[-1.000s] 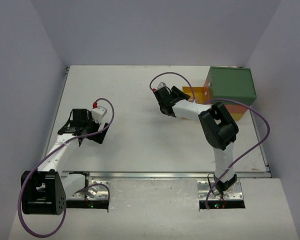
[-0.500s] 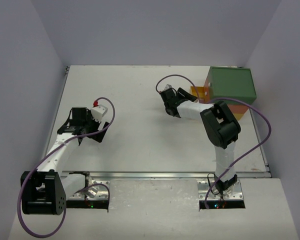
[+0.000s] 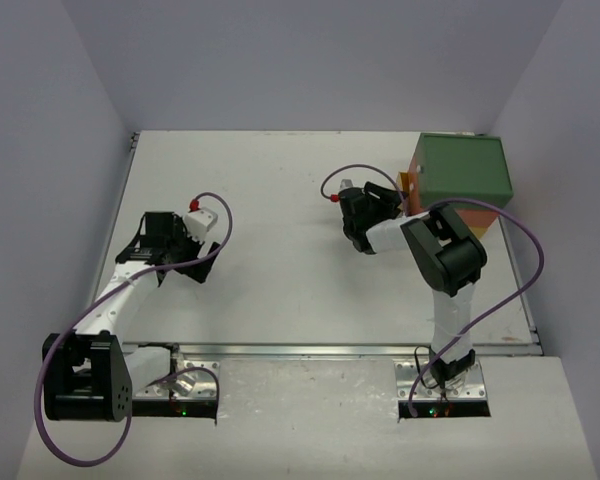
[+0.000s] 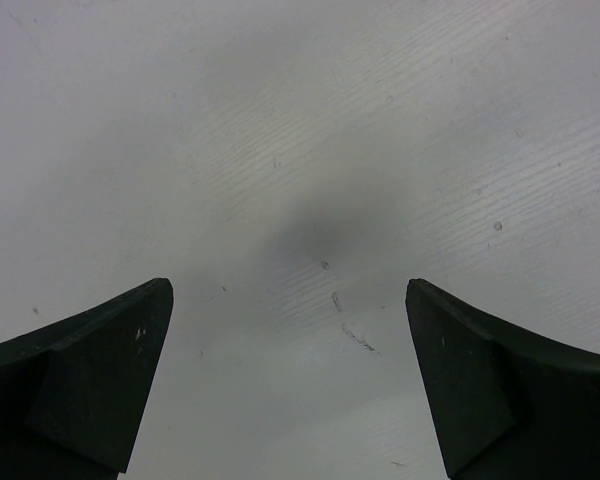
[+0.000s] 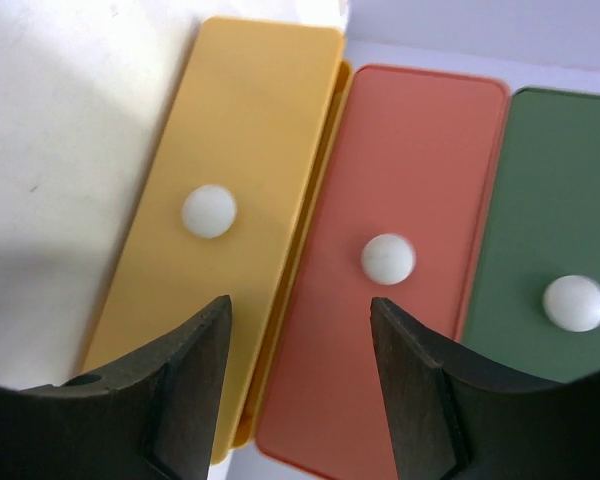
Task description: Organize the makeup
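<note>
No makeup item shows in any view. The box with the green top [image 3: 462,170] stands at the right edge of the table. My right gripper [image 3: 393,198] is open and empty, with its tips close against the box's drawer side. In the right wrist view, this gripper [image 5: 300,312] points at the seam between the yellow drawer front [image 5: 250,130] and the orange-red drawer front [image 5: 420,170]. My left gripper [image 3: 145,245] is open and empty over bare table on the left. Only the white surface shows between its fingers in the left wrist view [image 4: 290,295].
A green drawer front [image 5: 565,200] lies beside the orange-red one; each front has a white round knob. A sliver of orange [image 3: 408,180] shows at the box's left side. Grey walls enclose the table [image 3: 270,250] on three sides.
My right gripper has moved right toward the box. The orange drawer that stuck out to the left now barely shows. The left arm has hardly moved.
</note>
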Robot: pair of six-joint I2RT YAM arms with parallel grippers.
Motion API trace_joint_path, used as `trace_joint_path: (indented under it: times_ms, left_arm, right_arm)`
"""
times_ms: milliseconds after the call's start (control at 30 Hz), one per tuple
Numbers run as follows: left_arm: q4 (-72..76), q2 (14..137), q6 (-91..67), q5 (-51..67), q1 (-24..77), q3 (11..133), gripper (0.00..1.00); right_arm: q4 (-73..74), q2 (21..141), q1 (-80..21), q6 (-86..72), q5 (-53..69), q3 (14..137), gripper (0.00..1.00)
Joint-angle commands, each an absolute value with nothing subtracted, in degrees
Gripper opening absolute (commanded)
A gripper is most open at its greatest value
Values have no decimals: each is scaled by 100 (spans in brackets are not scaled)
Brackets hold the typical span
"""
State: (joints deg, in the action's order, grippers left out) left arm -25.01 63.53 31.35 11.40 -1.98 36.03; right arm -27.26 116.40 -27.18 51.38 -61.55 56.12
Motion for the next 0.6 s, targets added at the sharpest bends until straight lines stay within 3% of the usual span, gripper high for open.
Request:
trace_joint_path:
  times_ms: [0,333,567]
  left_arm:
    - [-2197,6403,3248,1314,-237,3757,100]
    - [-2093,6450,3432,1388,-322,3710,100]
    - [-2074,6512,3524,1475,-413,3700,100]
  right_arm:
    - [-4632,11672,-2693,6423,-6306,5529,58]
    - [-6246,12001,-2672,7725,-6023,5165,59]
    - [-6104,12180,-2856,7972,-5900,5282,59]
